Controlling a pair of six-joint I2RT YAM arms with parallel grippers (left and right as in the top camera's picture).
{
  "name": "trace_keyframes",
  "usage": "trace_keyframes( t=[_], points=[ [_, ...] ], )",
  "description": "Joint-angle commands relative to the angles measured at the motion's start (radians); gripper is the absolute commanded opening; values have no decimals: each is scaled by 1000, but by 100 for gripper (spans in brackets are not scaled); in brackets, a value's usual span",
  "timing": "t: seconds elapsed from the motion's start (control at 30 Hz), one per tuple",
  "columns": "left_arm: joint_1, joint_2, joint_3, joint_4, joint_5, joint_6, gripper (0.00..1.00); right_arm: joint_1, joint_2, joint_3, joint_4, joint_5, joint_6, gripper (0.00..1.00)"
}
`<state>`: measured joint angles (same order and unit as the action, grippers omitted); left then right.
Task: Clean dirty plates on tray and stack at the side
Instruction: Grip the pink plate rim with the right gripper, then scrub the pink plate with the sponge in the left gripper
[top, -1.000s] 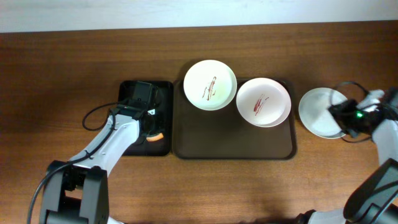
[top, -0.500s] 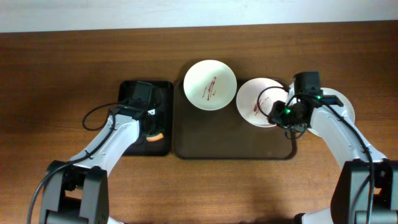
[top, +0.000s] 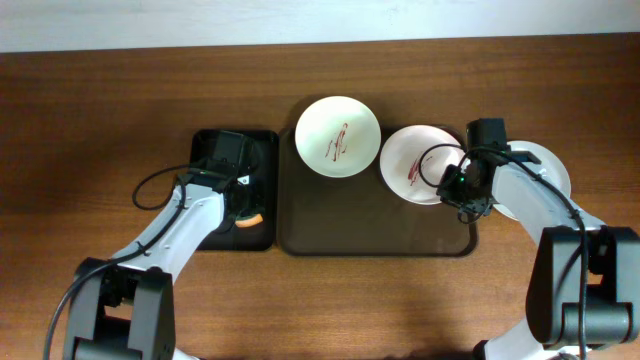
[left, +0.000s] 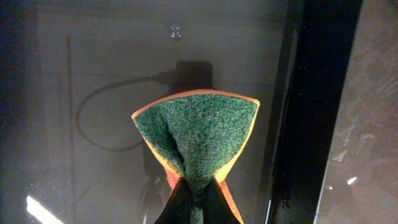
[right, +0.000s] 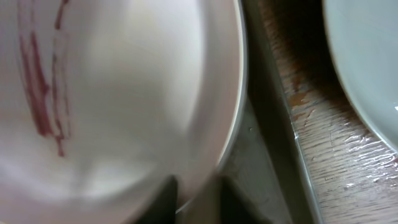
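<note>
as seen from overhead, tray (top: 370, 215) lies mid-table (top: 100, 100). plate 1 (top: 337, 136) sits at its far-left corner and plate 2 (top: 410, 165) at its far-right. both carry red-brown smears at centre. plate 3 (top: 548, 165) rests on bare wood just beside the tray's right edge, partly under the right arm. right gripper (top: 462, 188) is at plate 2's right rim. black tray (top: 265, 150) lies touching the tray's left side. left gripper (top: 243, 205) is over it w/ sponge (top: 255, 218).

left wrist: left gripper (left: 194, 200) is pressed together on the sponge (left: 196, 140), green face up, orange edge showing. the sponge is folded into a v above the black tray (left: 112, 74).

right wrist: right gripper (right: 199, 200) straddles the rim of plate 2 (right: 124, 106), one finger on the plate side and one on the tray side. cannot tell if the fingers (right: 166, 196) press on it. plate 2's smear is at upper left. the tray rim (right: 273, 130) runs beside the plate. wood table (right: 323, 149) and the edge of plate 3 (right: 367, 62) lie beyond it.
</note>
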<state>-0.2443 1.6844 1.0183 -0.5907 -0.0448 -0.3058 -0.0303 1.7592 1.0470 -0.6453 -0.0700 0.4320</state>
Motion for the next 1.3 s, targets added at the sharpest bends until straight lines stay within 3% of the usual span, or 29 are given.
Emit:
trace_keyframes(
  t=[0.0, 0.4, 0.43, 0.5, 0.6, 0.67, 0.8, 0.9, 1.03, 1.27],
  points=[
    [3, 6, -4, 2, 0, 16, 0, -3, 5, 2, -26, -28, 3, 6],
    [3, 5, -3, 2, 0, 16, 0, -3, 5, 2, -202, -27, -96, 4],
    [3, 1, -1, 2, 0, 16, 0, -3, 5, 2, -195, -27, -96, 6],
    [3, -17, 5, 2, 0, 16, 0, -3, 5, 2, -176, -27, -96, 20],
    [0, -75, 20, 3, 12, 16, 0, -3, 5, 2, -135, -27, -95, 23],
    [-6, -124, 29, 22, 54, 21, 0, -3, 5, 0, -117, -27, -95, 22],
    [-51, -164, 30, 122, 204, 32, 0, -3, 5, -14, -104, -28, -95, 8],
    [-109, -159, 30, 177, 233, 31, 0, -2, 5, -35, -103, -32, -95, 4],
    [-187, -159, 30, 225, 233, 20, 0, -2, 5, -61, -102, -35, -96, 4],
    [-329, -119, 30, 405, 272, -132, 0, -2, 5, -67, -103, -35, -103, 4]
  ],
)
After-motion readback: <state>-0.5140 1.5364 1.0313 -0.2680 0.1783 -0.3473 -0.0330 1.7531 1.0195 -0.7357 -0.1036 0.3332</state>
